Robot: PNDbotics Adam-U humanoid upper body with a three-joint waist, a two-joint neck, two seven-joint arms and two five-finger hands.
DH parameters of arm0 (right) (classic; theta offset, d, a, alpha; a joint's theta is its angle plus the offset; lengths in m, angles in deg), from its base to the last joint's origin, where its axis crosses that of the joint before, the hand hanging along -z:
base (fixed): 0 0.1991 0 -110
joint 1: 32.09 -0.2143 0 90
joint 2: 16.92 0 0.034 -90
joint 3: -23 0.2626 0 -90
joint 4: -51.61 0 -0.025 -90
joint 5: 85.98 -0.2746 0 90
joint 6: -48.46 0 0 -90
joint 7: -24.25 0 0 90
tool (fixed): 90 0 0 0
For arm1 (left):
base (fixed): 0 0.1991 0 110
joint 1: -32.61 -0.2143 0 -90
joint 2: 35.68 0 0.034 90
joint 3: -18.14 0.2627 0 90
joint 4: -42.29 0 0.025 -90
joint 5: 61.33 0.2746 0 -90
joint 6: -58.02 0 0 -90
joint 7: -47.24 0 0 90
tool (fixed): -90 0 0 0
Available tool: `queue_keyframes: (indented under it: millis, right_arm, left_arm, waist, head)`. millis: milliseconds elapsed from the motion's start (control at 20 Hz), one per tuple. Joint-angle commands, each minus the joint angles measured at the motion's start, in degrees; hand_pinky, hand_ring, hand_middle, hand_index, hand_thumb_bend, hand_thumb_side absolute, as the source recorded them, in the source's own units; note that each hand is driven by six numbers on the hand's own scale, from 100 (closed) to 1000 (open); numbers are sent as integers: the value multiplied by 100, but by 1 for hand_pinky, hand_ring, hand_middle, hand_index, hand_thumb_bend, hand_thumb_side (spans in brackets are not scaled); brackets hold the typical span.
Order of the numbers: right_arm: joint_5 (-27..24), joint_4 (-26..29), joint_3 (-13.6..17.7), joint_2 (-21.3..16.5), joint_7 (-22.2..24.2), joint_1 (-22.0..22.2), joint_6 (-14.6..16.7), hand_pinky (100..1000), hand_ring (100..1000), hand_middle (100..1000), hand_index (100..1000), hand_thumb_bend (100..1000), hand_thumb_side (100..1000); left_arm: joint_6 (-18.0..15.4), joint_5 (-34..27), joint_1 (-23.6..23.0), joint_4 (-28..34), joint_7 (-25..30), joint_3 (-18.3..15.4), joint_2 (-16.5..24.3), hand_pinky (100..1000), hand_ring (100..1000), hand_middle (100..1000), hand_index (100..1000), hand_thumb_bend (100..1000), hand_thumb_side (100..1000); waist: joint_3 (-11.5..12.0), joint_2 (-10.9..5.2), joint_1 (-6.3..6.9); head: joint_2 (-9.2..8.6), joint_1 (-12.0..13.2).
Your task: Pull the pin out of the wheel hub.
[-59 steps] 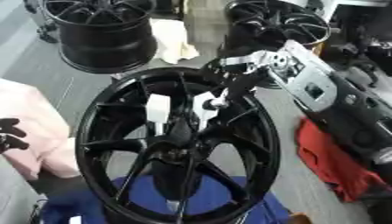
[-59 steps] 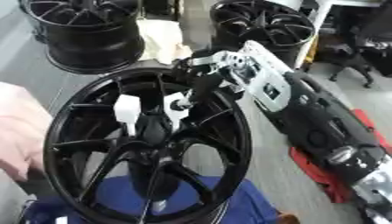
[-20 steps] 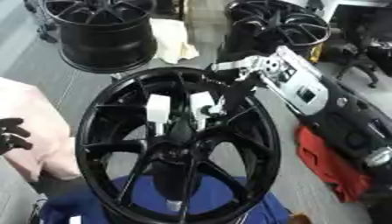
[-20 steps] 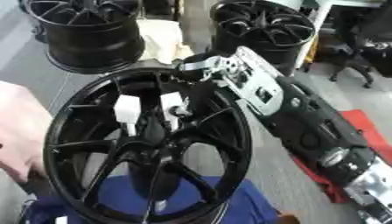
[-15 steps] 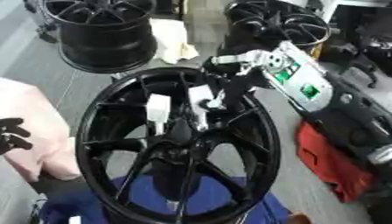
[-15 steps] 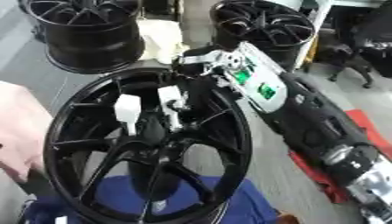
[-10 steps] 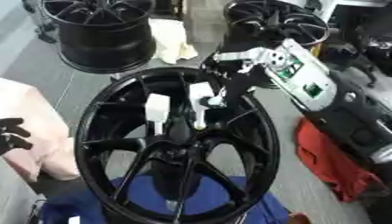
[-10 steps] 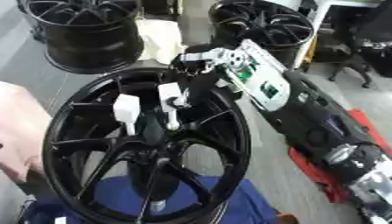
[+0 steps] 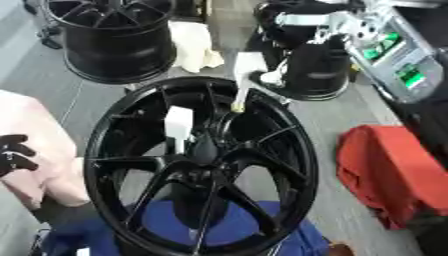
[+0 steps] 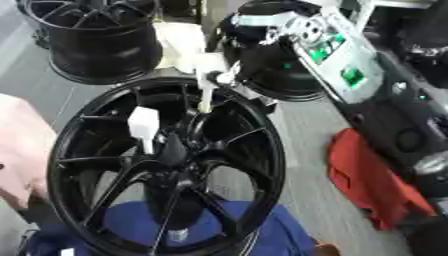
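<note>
Black and glossy, the large multi-spoke alloy wheel hub point(image 9: 201, 165) stands propped on a blue cloth point(image 9: 254, 230). The right robot hand point(image 9: 271, 75) has its fingers pinched on the flat white top of a slim white pin point(image 9: 242, 82), which hangs clear above the rim with its yellowish tip just over the spokes, so the pull looks done. A second white pin point(image 9: 178, 127) sits in the hub near the centre. These pins look light, stiff and smooth, best held at the broad head. The left robot hand point(image 9: 13, 155) shows at the left edge, dark fingers curled, holding nothing.
</note>
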Motion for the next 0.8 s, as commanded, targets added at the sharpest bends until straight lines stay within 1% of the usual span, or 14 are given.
queue_keyframes:
  millis: [50,200,300,450,550,600,650,700,750,800]
  right_arm:
    - [214,462,769,-514,-666,407,20,300,423,403,502,223,192]
    - [533,619,1471,-579,-1599,1292,31,307,426,395,508,200,210]
    - [635,632,1875,-431,-2302,1897,57,311,428,397,513,186,218]
    - [715,513,2296,-76,-3296,2697,81,324,438,401,520,180,224]
    - [742,374,2478,211,-3862,3146,79,354,458,415,538,187,229]
    - [668,289,2548,357,-4116,3331,65,392,481,433,559,199,231]
    - [628,189,2599,495,-4369,3522,67,455,525,469,607,216,236]
    - [591,86,2625,616,-4588,3670,77,512,576,520,682,235,258]
    - [535,-33,2643,746,-4768,3802,82,552,620,572,743,255,275]
    - [467,-139,2644,854,-4903,3895,107,634,724,700,862,307,326]
  left_arm:
    - [35,-41,78,153,-2,-24,110,754,604,634,839,197,685]
    - [65,-61,117,186,-2,-36,90,754,606,635,838,192,682]
    - [96,-75,149,217,-2,-50,55,753,609,635,837,186,681]
    - [161,-86,182,264,-2,-82,-10,752,612,634,835,178,684]
    - [206,-91,200,293,-2,-102,-52,750,613,633,833,174,688]
    - [225,-92,206,306,-2,-108,-71,749,612,632,832,173,690]
    - [245,-92,211,316,-2,-108,-92,749,612,632,830,173,692]
    - [262,-88,215,323,-2,-103,-109,748,610,630,829,173,693]
    - [277,-82,217,328,-2,-95,-125,747,609,629,828,174,695]
    - [287,-75,217,332,-2,-85,-137,746,608,628,828,174,697]
  waist:
    - [-20,-66,29]
    - [-47,-36,35]
    - [-65,-13,44]
    - [-94,23,65]
    - [-115,46,82]
    - [-128,56,90]
    - [-141,69,99]
    - [-150,77,105]
    - [-158,84,113]
    - [-164,87,118]
  head:
    - [-33,20]
    - [-103,32]
    - [-145,28]
    - [-187,28]
    - [-204,31]
    - [-211,32]
    - [-219,34]
    - [-221,35]
    - [-218,33]
    - [-216,27]
